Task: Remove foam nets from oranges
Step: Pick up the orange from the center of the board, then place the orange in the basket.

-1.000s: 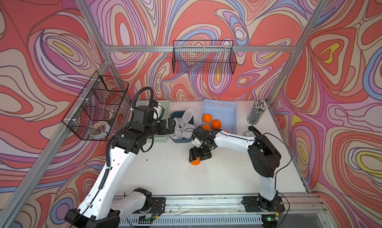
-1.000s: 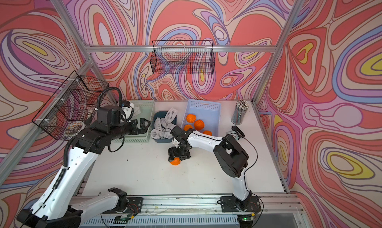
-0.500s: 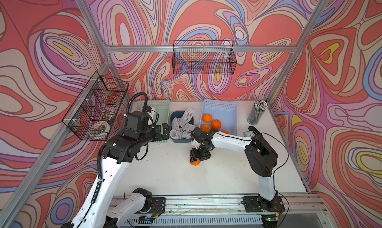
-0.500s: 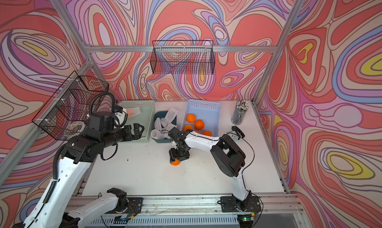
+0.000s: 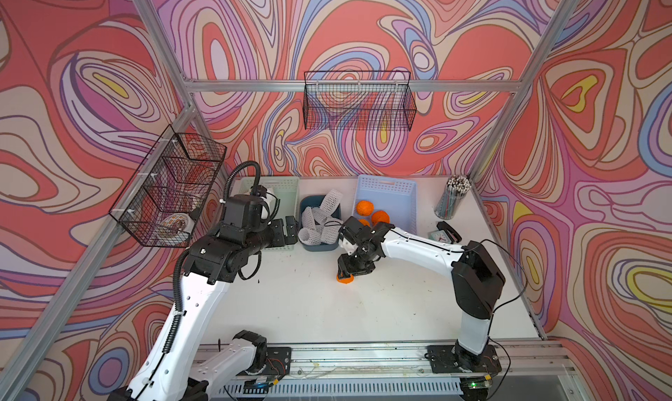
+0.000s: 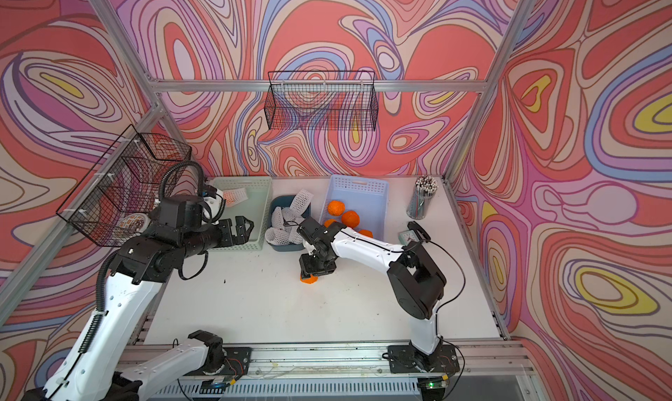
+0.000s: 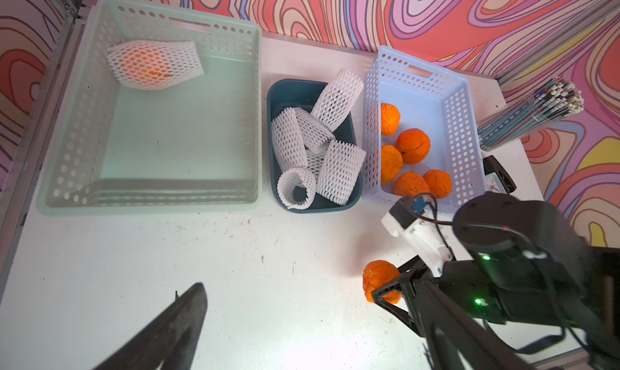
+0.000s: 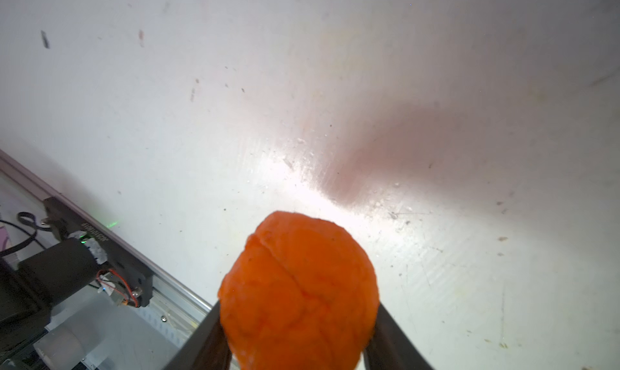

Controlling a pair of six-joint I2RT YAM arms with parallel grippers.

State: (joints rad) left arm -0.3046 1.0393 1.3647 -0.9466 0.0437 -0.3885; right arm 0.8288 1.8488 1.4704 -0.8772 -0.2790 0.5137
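Note:
A bare orange (image 8: 298, 284) is held just above the white table mid-field, and my right gripper (image 8: 298, 345) is shut on it with a finger pressed on each side; both top views show the same orange (image 5: 344, 279) (image 6: 308, 280) under the gripper (image 5: 346, 272) (image 6: 310, 271). My left gripper (image 5: 286, 231) (image 6: 240, 229) hovers open and empty by the green basket's (image 7: 147, 200) front corner. One netted orange (image 7: 154, 64) lies in that basket. Several empty foam nets (image 7: 315, 143) fill the dark blue bin (image 7: 278, 93). Several bare oranges (image 7: 409, 150) lie in the light blue basket (image 7: 456, 123).
A cup of pencils (image 5: 452, 199) stands at the back right, with a small clock (image 5: 445, 232) in front of it. Black wire baskets hang on the back wall (image 5: 358, 101) and the left wall (image 5: 171, 192). The rail (image 5: 363, 355) runs along the table's front edge.
My right gripper's fingers have closed in on the bare orange. The left arm has drawn back leftward from the dark blue bin, still open.

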